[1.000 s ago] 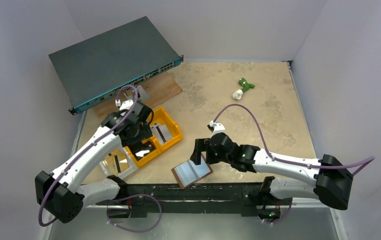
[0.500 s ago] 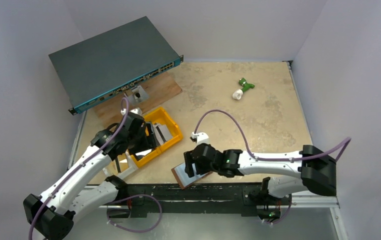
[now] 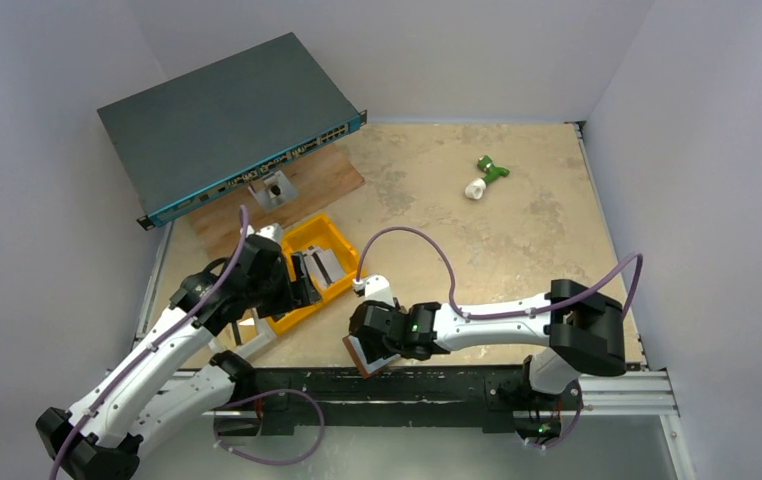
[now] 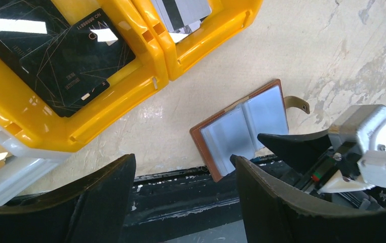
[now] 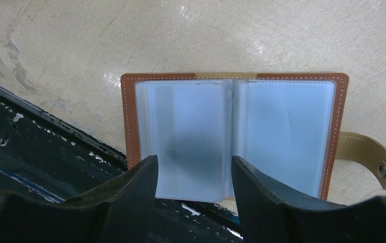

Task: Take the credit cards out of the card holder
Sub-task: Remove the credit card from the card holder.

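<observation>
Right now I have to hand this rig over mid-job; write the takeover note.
Left gripper: open, empty, near the yellow bin.
Right gripper: open, fingers straddling one page of the card holder, gripping nothing.
Card holder: lying open at the near edge of the table; whether its sleeves hold credit cards is unclear.
Done, apparently: a black card and a grey striped card lie in separate bin compartments.
Left: empty the sleeves.

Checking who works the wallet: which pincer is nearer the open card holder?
Right. The right pincer hangs directly over the card holder; the left pincer is off to its side, by the yellow bin.
</observation>
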You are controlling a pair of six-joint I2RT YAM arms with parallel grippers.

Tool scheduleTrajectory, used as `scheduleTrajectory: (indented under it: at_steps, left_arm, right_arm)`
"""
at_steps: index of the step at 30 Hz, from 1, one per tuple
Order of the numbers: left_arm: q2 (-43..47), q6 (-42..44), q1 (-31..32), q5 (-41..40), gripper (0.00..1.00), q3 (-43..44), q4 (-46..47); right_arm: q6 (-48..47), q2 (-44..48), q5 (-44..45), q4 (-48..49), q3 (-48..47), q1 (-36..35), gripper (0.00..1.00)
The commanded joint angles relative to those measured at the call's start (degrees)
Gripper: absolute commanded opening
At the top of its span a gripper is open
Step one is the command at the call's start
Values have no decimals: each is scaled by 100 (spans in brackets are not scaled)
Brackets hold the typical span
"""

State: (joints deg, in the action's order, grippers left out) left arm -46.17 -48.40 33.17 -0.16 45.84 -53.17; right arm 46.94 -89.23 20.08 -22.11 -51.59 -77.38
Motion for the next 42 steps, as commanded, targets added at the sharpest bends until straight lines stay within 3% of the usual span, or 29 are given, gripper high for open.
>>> scheduleTrajectory:
  at_steps: [1, 13, 18, 27, 31, 36, 42]
  left_arm:
    - [216, 39, 23, 38, 72, 78, -185]
    - [259, 97, 23, -9, 72, 20, -186]
    - [139, 200, 23, 394, 72, -76, 2]
    - [-278, 190, 329, 939, 68, -339, 563]
    - [-665, -119, 870, 979, 58, -524, 1053]
    - [-1257, -462, 1308, 1082, 39, -794, 1811]
    - [-1755, -552, 1457, 1171, 35, -840, 2293]
  right_arm:
    - [75, -224, 225, -281, -347, -107, 54]
    - [266, -900, -59, -494, -535, -130, 54]
    - [520, -971, -269, -373, -373, -28, 43]
    - [893, -451, -1263, 798, 467, 653, 20]
    - [1083, -224, -1669, 1359, 889, 908, 15]
    - [1364, 19, -1981, 2002, 1431, 1145, 10]
    - [1664, 165, -2236, 2526, 1855, 1251, 7]
